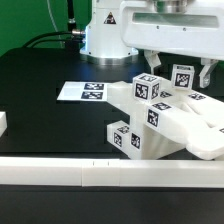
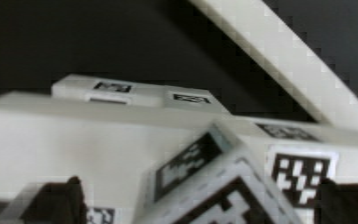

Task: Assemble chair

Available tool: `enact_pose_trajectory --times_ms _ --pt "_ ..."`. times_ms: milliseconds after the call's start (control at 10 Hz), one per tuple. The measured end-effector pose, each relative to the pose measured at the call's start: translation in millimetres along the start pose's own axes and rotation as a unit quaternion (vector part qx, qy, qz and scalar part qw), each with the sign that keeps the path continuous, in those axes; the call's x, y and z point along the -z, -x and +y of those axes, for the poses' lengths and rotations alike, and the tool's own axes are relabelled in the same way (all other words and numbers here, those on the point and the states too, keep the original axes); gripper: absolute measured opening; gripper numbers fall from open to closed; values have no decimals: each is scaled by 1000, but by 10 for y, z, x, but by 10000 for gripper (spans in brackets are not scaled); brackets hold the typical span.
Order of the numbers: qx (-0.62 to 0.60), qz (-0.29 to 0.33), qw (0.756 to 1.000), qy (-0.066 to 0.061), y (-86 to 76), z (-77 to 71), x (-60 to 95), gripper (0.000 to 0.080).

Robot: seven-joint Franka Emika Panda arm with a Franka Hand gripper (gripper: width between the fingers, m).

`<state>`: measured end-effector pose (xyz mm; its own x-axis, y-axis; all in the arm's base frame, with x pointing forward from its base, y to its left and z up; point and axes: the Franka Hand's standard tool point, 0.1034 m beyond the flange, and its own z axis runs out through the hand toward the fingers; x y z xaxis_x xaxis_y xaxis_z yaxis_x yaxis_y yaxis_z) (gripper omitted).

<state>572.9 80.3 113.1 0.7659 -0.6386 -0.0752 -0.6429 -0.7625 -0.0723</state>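
Note:
The chair's white pieces (image 1: 170, 120) lie bunched together on the black table at the exterior view's right. They are a slab with square posts (image 1: 148, 91) that carry black-and-white tags. My gripper (image 1: 178, 72) hangs over the pile, open, one finger on each side of a tagged post end (image 1: 183, 77). In the wrist view the dark fingertips (image 2: 60, 200) stand far apart, and a tagged post corner (image 2: 229, 175) rises between them with a gap beside it. Behind it I see a white slab face (image 2: 87, 130) and a slanting white bar (image 2: 282, 50).
The marker board (image 1: 82, 91) lies flat on the table at the exterior view's left. A long low white rail (image 1: 100, 175) runs along the front edge. A small white block (image 1: 3, 123) sits at the far left. The robot's base (image 1: 105, 35) stands behind.

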Motion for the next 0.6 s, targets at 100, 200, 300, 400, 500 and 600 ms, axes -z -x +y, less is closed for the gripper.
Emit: enact_pose_trajectory --times_ms 100,200,300,400,500,600 --pt "51 1 999 10 8 0 4 649" --pt "96 4 995 18 17 -9 7 649" --pt "138 7 990 24 30 -21 5 649" --pt "175 9 984 26 47 -40 0 649" --pt "202 8 979 26 55 -42 -5 649" --pt "225 7 974 26 54 -41 -6 636"
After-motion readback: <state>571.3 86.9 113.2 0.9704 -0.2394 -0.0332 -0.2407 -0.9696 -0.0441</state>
